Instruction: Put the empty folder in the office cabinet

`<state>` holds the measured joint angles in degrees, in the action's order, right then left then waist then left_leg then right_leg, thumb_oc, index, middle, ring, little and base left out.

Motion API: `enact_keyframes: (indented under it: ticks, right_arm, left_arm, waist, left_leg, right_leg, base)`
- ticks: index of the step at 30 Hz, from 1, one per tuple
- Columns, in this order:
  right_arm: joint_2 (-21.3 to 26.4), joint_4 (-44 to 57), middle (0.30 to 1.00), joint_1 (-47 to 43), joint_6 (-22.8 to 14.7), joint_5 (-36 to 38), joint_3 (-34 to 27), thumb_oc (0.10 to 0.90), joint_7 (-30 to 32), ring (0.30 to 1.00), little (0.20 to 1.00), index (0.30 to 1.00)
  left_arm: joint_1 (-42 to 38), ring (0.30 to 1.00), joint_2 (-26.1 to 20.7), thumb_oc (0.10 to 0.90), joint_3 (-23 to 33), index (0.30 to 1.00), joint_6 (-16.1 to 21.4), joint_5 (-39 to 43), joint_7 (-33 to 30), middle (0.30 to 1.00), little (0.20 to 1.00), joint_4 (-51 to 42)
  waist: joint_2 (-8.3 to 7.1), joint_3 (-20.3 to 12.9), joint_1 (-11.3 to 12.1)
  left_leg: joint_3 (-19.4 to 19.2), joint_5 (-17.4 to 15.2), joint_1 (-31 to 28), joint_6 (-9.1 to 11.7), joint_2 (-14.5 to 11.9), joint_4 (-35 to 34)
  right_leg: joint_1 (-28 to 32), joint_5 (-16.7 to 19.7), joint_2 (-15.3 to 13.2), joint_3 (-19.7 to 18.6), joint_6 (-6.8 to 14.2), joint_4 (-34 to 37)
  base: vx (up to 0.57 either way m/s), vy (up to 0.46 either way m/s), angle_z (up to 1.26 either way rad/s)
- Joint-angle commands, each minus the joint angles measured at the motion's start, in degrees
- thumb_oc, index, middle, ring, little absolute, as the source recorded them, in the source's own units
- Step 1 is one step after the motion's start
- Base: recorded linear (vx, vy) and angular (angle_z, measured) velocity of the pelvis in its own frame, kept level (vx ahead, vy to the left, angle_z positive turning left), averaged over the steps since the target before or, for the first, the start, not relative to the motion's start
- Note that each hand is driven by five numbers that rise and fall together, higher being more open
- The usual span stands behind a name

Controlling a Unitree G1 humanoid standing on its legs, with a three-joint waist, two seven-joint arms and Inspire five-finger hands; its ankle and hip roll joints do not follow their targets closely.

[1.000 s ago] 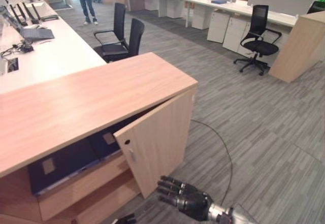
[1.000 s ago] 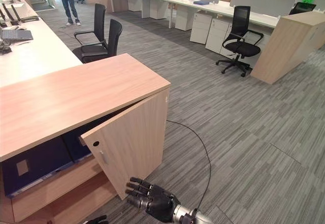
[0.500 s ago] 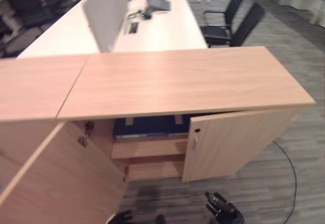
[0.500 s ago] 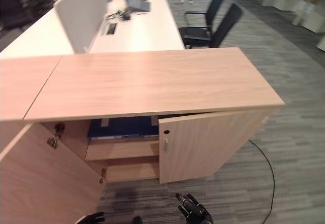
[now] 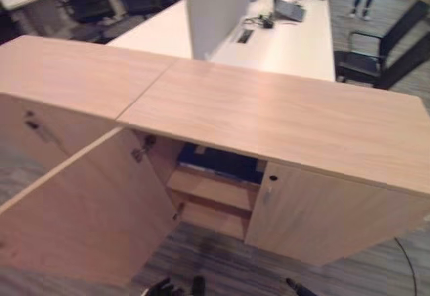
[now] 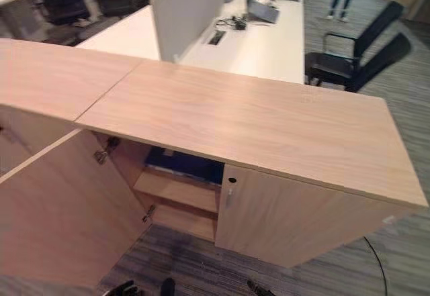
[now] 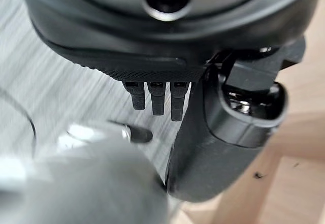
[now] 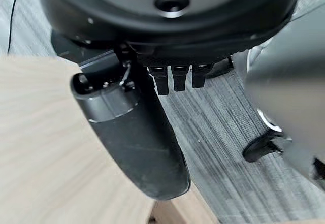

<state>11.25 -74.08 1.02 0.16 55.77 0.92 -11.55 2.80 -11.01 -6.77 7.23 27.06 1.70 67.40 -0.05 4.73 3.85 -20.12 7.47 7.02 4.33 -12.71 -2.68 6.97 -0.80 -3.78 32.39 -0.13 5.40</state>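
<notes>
The cabinet (image 5: 222, 195) stands ahead with its left door (image 5: 87, 215) swung wide and its right door (image 5: 322, 219) closed, and dark blue folders (image 5: 222, 163) lie flat on the upper shelf, long sides running across the opening. The left hand (image 7: 223, 132) and the right hand (image 8: 132, 137) hang low by the floor, fingers relaxed and holding nothing. The gap lies nearer the left hand, I judge; no writing is readable.

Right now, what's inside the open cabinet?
Dark blue folders lie on the upper shelf of the cabinet. The closed right door hides the rest, and the space below is shadowed.
</notes>
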Motion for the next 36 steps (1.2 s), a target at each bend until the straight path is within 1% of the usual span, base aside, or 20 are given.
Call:
enact_keyframes:
  ticks: [1,3,4,5,10,11,12,14,15,16,17,19,20,21,22,25,29,33,36]
  right_arm:
    - [0.0,-0.3,0.900,-4.3,-1.4,4.0,-1.4,0.800,-1.0,0.900,0.900,0.900]
    - [0.2,-1.2,0.900,-4.5,-1.3,3.9,-1.6,0.800,-0.9,0.900,0.900,0.900]
    - [0.2,-1.2,0.900,-4.5,-1.3,3.9,-1.6,0.800,-0.9,0.900,0.900,0.900]
    - [0.5,-2.3,0.900,-4.3,-1.1,3.1,-2.1,0.800,-0.7,0.900,0.900,0.900]
    - [1.5,-4.0,0.900,-2.1,-0.7,0.6,-3.8,0.800,-0.5,0.900,0.900,0.900]
    - [1.5,-4.0,0.900,-2.1,-0.7,0.6,-3.8,0.800,-0.5,0.900,0.900,0.900]
    - [1.8,-4.5,0.900,-1.7,-0.5,0.2,-4.2,0.800,-0.5,0.900,0.900,0.900]
    - [2.2,-5.9,0.900,-1.3,-0.4,-0.7,-4.9,0.800,-0.2,0.900,0.900,0.900]
    - [2.2,-5.9,0.900,-1.3,-0.4,-0.7,-4.9,0.800,-0.2,0.900,0.900,0.900]
    - [2.5,-5.7,0.900,-1.4,-0.4,-0.6,-5.4,0.800,0.1,0.900,0.900,0.900]
    - [2.7,-5.7,0.900,-1.4,-0.6,-0.4,-5.8,0.800,0.3,0.900,0.900,0.900]
    - [3.1,-5.6,0.900,-1.2,-0.8,0.2,-7.1,0.800,0.6,0.900,0.900,0.900]
    - [3.3,-5.3,0.900,-1.0,-0.7,0.3,-7.6,0.800,0.6,0.900,0.900,0.900]
    - [3.6,-5.0,0.900,-1.0,-0.7,0.2,-8.2,0.800,0.8,0.900,0.900,0.900]
    - [3.9,-4.8,0.900,-1.0,-0.7,0.1,-8.8,0.800,1.0,0.900,0.900,0.900]
    - [4.2,-4.0,0.900,-0.7,-0.7,0.0,-10.2,0.800,1.4,0.900,0.900,0.900]
    - [3.7,-2.5,0.900,0.2,-0.5,-1.1,-10.9,0.800,1.5,0.900,0.900,0.900]
    - [3.0,-1.3,0.900,1.4,-0.5,-2.9,-10.7,0.800,1.4,0.900,0.900,0.900]
    - [2.5,-1.0,0.900,2.8,-0.1,-4.9,-10.1,0.800,1.2,0.900,0.900,0.900]
  left_arm:
    - [-2.1,0.900,0.8,0.800,0.1,0.900,0.8,5.0,0.0,0.900,0.900,-0.7]
    - [-1.2,0.900,1.2,0.800,2.1,0.900,0.8,7.2,0.1,0.900,0.900,-0.5]
    - [-1.2,0.900,1.2,0.800,2.1,0.900,0.8,7.2,0.1,0.900,0.900,-0.5]
    - [-0.7,0.900,1.4,0.800,3.9,0.900,0.6,8.9,0.3,0.900,0.900,-0.5]
    - [0.6,0.900,1.8,0.800,6.5,0.900,0.5,9.4,0.5,0.900,0.900,0.4]
    - [0.6,0.900,1.8,0.800,6.5,0.900,0.5,9.4,0.5,0.900,0.900,0.4]
    - [1.2,0.900,2.0,0.800,6.9,0.900,0.4,9.6,0.5,0.900,0.900,0.3]
    - [2.5,0.900,2.1,0.800,8.2,0.900,0.5,10.3,0.6,0.900,0.900,-0.6]
    - [2.5,0.900,2.1,0.800,8.2,0.900,0.5,10.3,0.6,0.900,0.900,-0.6]
    - [3.4,0.900,1.8,0.800,8.8,0.900,0.4,11.0,0.5,0.900,0.900,-1.8]
    - [3.7,0.900,1.4,0.800,9.2,0.900,0.4,11.4,0.3,0.900,0.900,-2.9]
    - [4.4,0.900,1.0,0.800,9.9,0.900,0.5,12.0,0.3,0.900,0.900,-4.8]
    - [4.5,0.900,0.6,0.800,10.2,0.900,0.4,12.1,0.2,0.900,0.900,-5.7]
    - [4.7,0.900,0.4,0.800,10.6,0.900,0.3,12.1,0.1,0.900,0.900,-6.2]
    - [5.1,0.900,0.2,0.800,10.9,0.900,0.2,12.1,-0.1,0.900,0.900,-6.9]
    - [5.3,0.900,-1.2,0.800,12.0,0.900,0.5,10.8,-0.7,0.900,0.900,-7.8]
    - [5.6,0.900,-4.4,0.800,14.6,0.900,0.8,6.5,-2.7,0.900,0.900,-9.9]
    - [4.7,0.900,-8.3,0.800,17.0,0.900,1.1,1.7,-4.4,0.900,0.900,-13.0]
    - [3.1,0.900,-11.9,0.800,18.3,0.900,0.6,-2.4,-5.4,0.900,0.900,-15.1]
  waist:
    - [-0.69,0.4,-0.4]
    - [-0.49,0.0,0.1]
    - [-0.49,0.0,0.0]
    - [-0.13,-0.1,0.3]
    - [1.18,-1.1,-0.4]
    - [1.18,-1.1,-0.4]
    - [1.56,-1.4,-0.6]
    - [2.80,-2.9,-0.5]
    - [2.81,-2.9,-0.5]
    - [3.45,-3.5,-0.2]
    - [3.59,-3.9,-0.1]
    - [3.64,-4.2,0.4]
    - [3.62,-4.3,0.6]
    - [3.56,-4.3,0.6]
    - [3.53,-4.4,0.6]
    - [3.39,-4.6,1.0]
    - [2.31,-5.0,1.2]
    - [1.55,-5.4,1.3]
    - [0.80,-5.9,1.0]
  left_leg:
    - [-1.0,1.5,-2.7,4.6,-3.5,4.1]
    - [-1.3,0.7,-3.7,4.7,-3.7,5.3]
    - [-1.2,0.7,-3.6,4.7,-3.8,5.4]
    - [-1.8,1.0,-5.2,5.0,-4.2,5.6]
    - [-4.6,4.3,-9.8,6.7,-6.6,4.0]
    - [-4.6,4.3,-9.8,6.7,-6.6,4.0]
    - [-5.1,5.1,-10.6,7.1,-7.0,3.2]
    - [-5.8,7.0,-12.3,8.2,-7.9,-0.2]
    - [-5.8,7.1,-12.3,8.2,-7.9,-0.3]
    - [-5.2,6.6,-12.1,8.4,-8.0,-1.8]
    - [-5.0,5.9,-11.5,8.4,-7.8,-2.0]
    - [-4.5,3.7,-10.8,7.8,-6.9,-2.3]
    - [-4.2,2.3,-10.5,7.1,-6.1,-2.3]
    - [-3.7,0.6,-10.1,6.4,-5.1,-2.3]
    - [-3.1,-1.4,-9.8,5.3,-3.6,-2.3]
    - [-1.6,-4.2,-9.1,3.4,-0.1,-2.3]
    - [0.1,-6.1,-8.4,1.2,4.0,-2.3]
    - [0.9,-7.1,-8.0,-0.1,6.5,-2.3]
    - [1.1,-7.5,-8.0,-0.7,7.8,-2.3]
  right_leg:
    - [-1.8,-6.1,-0.9,-2.3,2.8,-4.1]
    - [-2.3,-5.8,-1.1,-1.5,2.6,-4.0]
    - [-2.3,-5.8,-1.1,-1.5,2.6,-4.0]
    - [-2.9,-5.7,-1.7,0.1,2.5,-4.6]
    - [-3.8,-5.4,-2.8,4.7,2.5,-5.2]
    - [-3.8,-5.4,-2.8,4.7,2.5,-5.2]
    - [-3.9,-5.1,-2.9,5.3,2.7,-5.1]
    - [-4.5,-3.8,-3.1,6.4,3.4,-4.5]
    - [-4.5,-3.8,-3.1,6.4,3.4,-4.5]
    - [-5.3,-2.7,-3.1,6.2,3.8,-3.9]
    - [-5.9,-1.9,-3.3,6.6,4.1,-3.7]
    - [-6.4,-0.5,-4.4,7.3,4.8,-3.6]
    - [-6.6,0.2,-5.3,7.8,5.4,-3.7]
    - [-6.8,1.0,-6.5,8.1,6.1,-3.9]
    - [-7.0,2.0,-8.0,8.4,6.9,-4.2]
    - [-7.1,4.1,-11.3,9.1,8.5,-4.7]
    - [-7.0,6.4,-14.8,9.8,10.6,-5.3]
    - [-6.8,7.8,-16.4,10.1,11.8,-5.4]
    - [-6.7,8.6,-17.3,10.3,12.4,-5.4]
  base:
    - [-0.06,-0.031,0.32]
    - [-0.04,0.004,0.27]
    - [-0.05,0.051,0.27]
    - [-0.05,0.070,0.39]
    - [-0.03,0.098,0.55]
    - [-0.01,0.088,0.37]
    - [-0.02,0.148,0.19]
    - [-0.02,0.184,0.17]
    - [-0.06,0.178,0.32]
    - [-0.09,0.205,0.32]
    - [-0.11,0.270,0.27]
    - [-0.09,0.227,0.34]
    - [-0.08,0.263,0.44]
    - [-0.07,0.310,0.67]
    - [-0.07,0.337,0.56]
    - [-0.06,0.306,0.44]
    - [-0.04,0.233,0.27]
    - [-0.03,0.137,0.16]
    - [-0.02,0.073,0.09]
